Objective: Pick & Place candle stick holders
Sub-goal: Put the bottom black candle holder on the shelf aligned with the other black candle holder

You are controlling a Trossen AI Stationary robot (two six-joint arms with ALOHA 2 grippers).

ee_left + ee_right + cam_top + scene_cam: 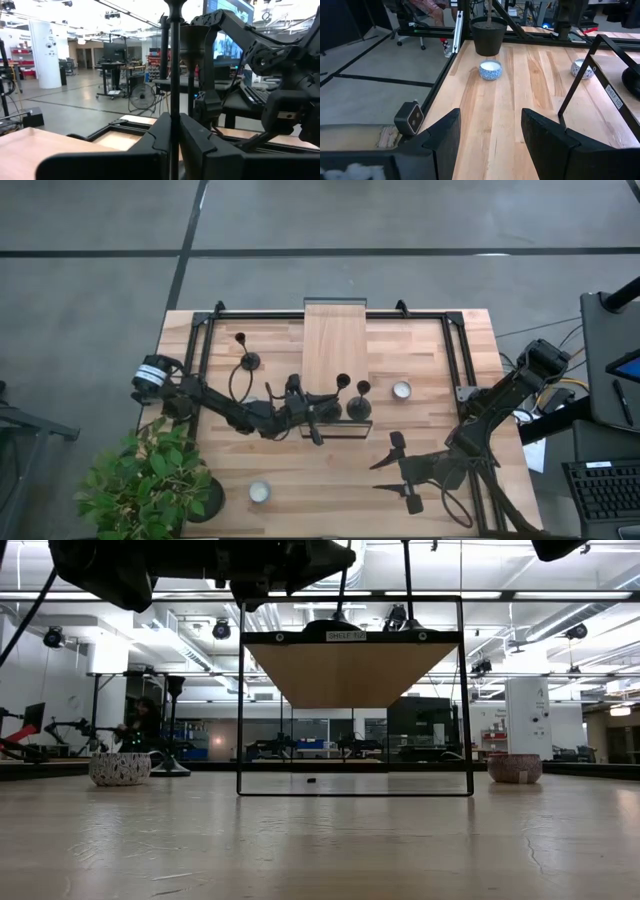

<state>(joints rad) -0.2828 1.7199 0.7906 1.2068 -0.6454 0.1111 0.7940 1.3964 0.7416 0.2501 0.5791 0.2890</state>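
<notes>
Left fingers (pixel 322 412) clamped on one of three candle stick holders (pixel 342 383) — right fingers (pixel 402 470) apart, empty — three bowls (pixel 401 390).

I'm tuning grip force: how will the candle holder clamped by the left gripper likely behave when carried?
The candle holder is pinched by its thin stem between the left gripper's fingers, so it may pivot or slip. It looks rigid, probably metal. With a small cup on a tall, narrow stem, it seems apt to tip if set down crooked.
</notes>
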